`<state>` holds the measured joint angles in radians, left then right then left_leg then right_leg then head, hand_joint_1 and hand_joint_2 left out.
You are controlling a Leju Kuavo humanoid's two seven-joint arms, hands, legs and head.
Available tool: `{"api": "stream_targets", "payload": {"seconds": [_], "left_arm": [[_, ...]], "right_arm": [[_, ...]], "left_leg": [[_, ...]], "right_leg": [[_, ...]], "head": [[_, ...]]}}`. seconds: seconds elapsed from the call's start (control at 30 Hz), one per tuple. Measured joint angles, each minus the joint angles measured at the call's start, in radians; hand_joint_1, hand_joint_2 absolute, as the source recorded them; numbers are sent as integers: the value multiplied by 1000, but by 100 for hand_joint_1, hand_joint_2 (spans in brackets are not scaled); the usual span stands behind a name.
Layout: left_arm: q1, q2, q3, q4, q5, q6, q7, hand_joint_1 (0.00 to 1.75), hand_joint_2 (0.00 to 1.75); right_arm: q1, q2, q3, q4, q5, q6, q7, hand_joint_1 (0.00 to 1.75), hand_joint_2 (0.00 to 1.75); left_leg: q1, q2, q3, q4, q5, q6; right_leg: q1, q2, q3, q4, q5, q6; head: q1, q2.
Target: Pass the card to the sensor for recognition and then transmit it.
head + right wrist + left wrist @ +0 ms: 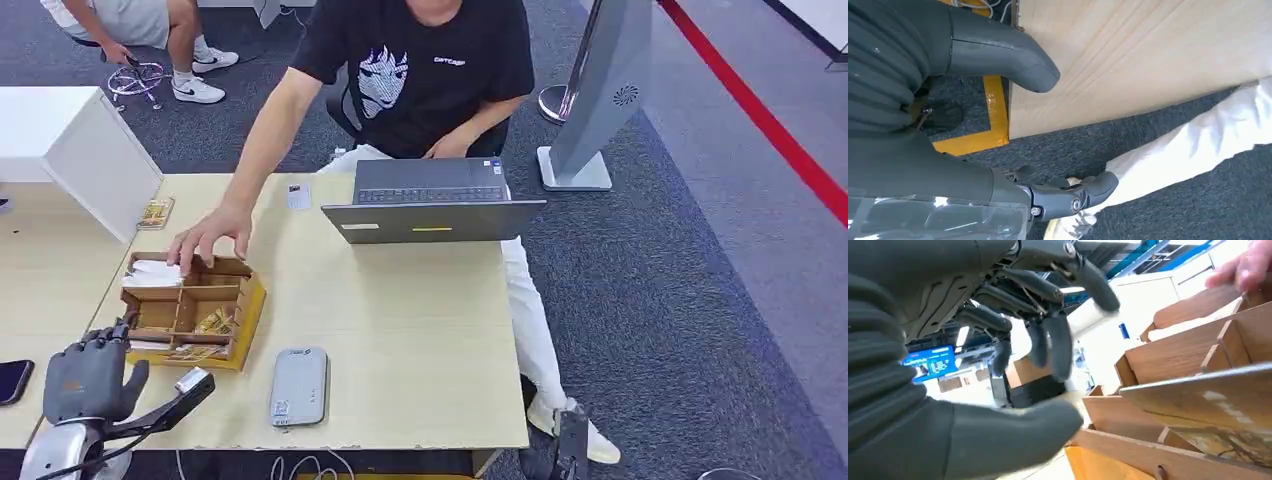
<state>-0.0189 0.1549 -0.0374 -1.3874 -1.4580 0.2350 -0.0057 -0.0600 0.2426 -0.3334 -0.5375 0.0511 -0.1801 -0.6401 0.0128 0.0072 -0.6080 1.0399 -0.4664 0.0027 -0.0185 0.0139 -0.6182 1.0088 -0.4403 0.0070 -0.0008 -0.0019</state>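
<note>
White cards [152,272] are seen standing in the far compartment of a wooden divided organizer box [195,310], which is set near the left part of the worktop [400,330], toward its near edge; gold-patterned cards are lodged in other compartments. A person's hand [207,233] is rested on the far rim of the box, just above the white cards. The left robot hand [88,375] is held just beside the near left corner of the box, its fingers spread apart and nothing gripped. A grey card reader [299,386] is laid flat by the near edge, right of the box. An open laptop [432,205] is placed at the far edge. The right robot hand [998,55] is hung off the near right corner of the worktop, over carpet, with nothing held, thumb and fingers parted.
</note>
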Motion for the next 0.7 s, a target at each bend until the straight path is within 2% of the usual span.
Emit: {"api": "stream_targets", "payload": {"seconds": [0.7], "left_arm": [[-1, -23, -7, 0, -36, -3, 3, 0, 175]], "right_arm": [[-2, 0, 7, 4, -7, -1, 0, 0, 175]], "left_leg": [[0, 1, 0, 0, 0, 0]], "right_leg": [[0, 2, 0, 0, 0, 0]], "head": [[0, 0]]}}
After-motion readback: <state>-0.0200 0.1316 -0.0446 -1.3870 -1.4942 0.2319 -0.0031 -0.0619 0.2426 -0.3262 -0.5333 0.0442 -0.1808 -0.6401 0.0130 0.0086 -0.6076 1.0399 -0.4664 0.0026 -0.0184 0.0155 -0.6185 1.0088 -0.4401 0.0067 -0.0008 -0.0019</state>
